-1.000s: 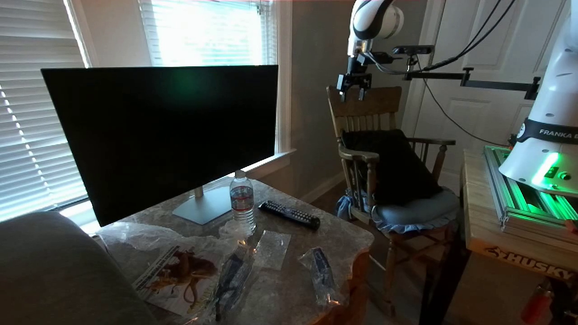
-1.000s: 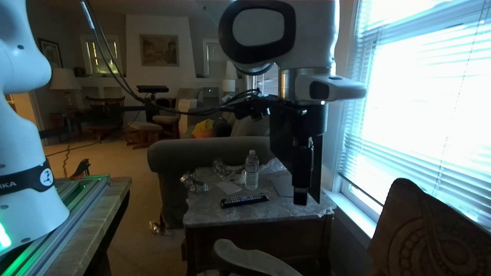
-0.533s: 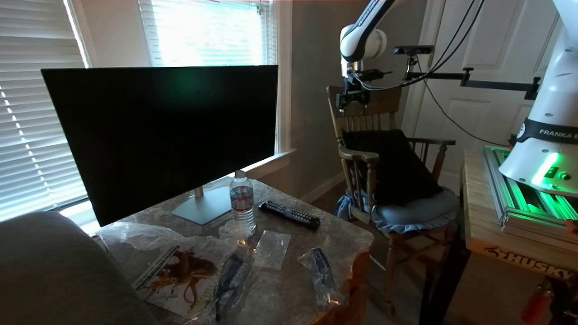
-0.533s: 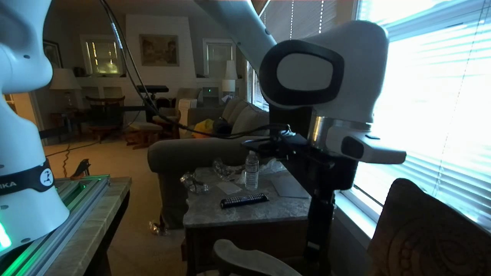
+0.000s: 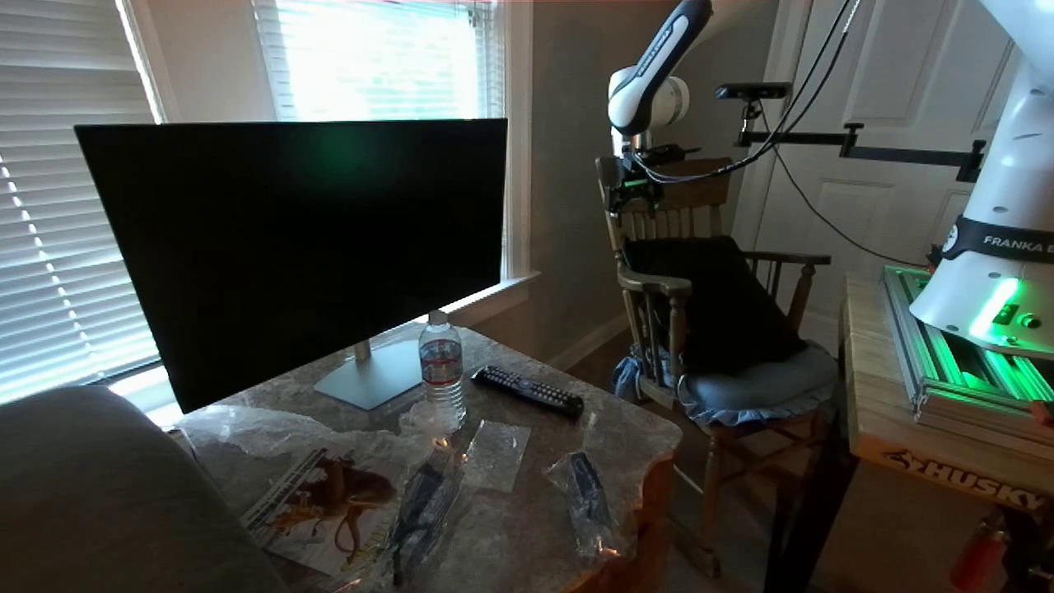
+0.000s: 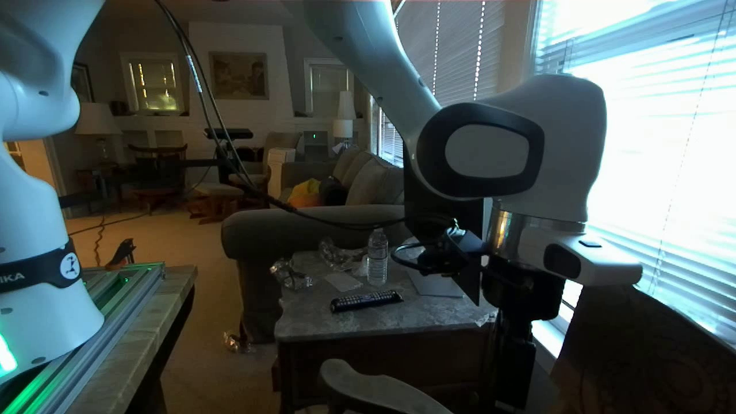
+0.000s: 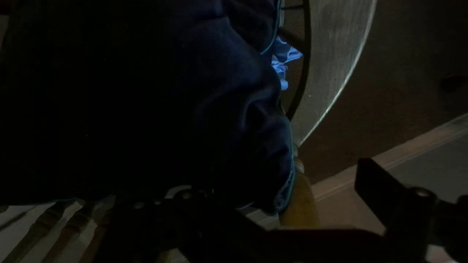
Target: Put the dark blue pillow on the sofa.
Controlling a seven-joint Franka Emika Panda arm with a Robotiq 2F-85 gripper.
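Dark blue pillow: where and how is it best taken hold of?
Probably the upper corner of the dark blue pillow beside the wooden post, pinched from above: the pillow is broad and leans back, but that seamed corner narrows, and the open end effector seems to hang over it.

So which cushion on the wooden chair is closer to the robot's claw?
The dark blue pillow, propped up below the gripper; the frilled, paler pad lies flat beneath it.

pillow [image 5: 715, 303] on pad [image 5: 762, 384] in chair [image 5: 657, 285]
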